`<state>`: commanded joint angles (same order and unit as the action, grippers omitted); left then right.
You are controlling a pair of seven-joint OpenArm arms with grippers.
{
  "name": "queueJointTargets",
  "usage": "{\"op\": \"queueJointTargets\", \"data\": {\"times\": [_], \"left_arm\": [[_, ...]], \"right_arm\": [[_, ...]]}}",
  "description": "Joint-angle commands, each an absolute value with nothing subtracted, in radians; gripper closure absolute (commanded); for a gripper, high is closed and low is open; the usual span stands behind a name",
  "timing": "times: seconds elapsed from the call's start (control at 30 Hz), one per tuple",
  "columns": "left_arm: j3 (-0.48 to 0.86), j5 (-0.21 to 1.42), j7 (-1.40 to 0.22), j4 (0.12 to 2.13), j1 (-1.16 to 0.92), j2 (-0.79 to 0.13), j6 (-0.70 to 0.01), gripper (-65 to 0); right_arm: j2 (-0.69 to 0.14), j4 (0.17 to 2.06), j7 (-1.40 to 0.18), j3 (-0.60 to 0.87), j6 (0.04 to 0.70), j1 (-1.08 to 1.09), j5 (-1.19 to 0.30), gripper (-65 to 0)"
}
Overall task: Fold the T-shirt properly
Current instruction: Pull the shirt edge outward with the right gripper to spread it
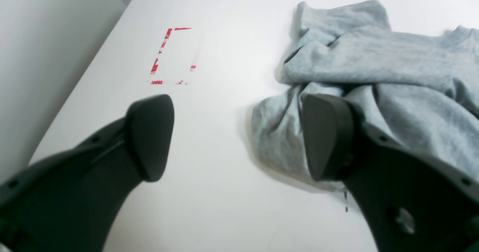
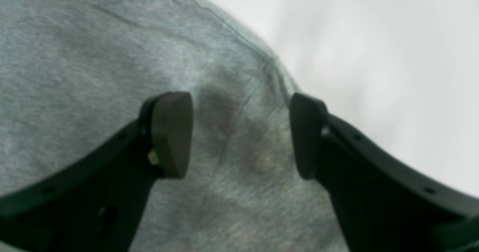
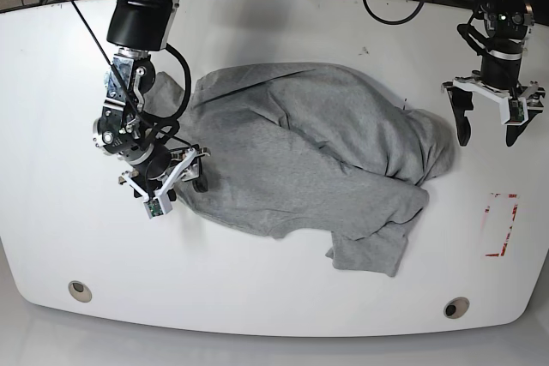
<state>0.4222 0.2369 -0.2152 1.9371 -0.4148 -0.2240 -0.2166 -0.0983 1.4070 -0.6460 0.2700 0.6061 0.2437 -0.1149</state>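
The light grey T-shirt (image 3: pixel 300 160) lies crumpled in the middle of the white table (image 3: pixel 257 297), with folds and one part flopped toward the front right. No lettering shows. My right gripper (image 3: pixel 176 184) is open low over the shirt's left edge. In the right wrist view its fingers (image 2: pixel 172 134) straddle a raised wrinkle of the T-shirt (image 2: pixel 93 76) without closing on it. My left gripper (image 3: pixel 487 133) hangs open just right of the shirt. In the left wrist view my left gripper (image 1: pixel 237 138) is over bare table, and one fingertip overlaps the edge of the T-shirt (image 1: pixel 374 57).
Red tape corner marks (image 3: pixel 502 225) sit on the table at the right, also visible as red tape marks (image 1: pixel 172 55) in the left wrist view. Two round holes (image 3: pixel 79 291) (image 3: pixel 456 307) lie near the front edge. Cables run along the back edge.
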Motion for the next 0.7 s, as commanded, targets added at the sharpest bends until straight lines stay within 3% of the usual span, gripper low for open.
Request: {"op": "queueJointTargets", "data": {"times": [0.37,0.7], "left_arm": [[0.416,0.237,-0.215,1.931,-0.411,-0.229,-0.218,-50.2],[0.417,0.234,-0.211,1.942,-0.415,-0.223,-0.215,-50.3]], "right_arm": [[-0.106,1.402,-0.664,0.264,0.616,0.246,-0.111,-35.1],[-0.145,1.342,-0.650,0.261,0.612,0.272,-0.110,-37.3]]}}
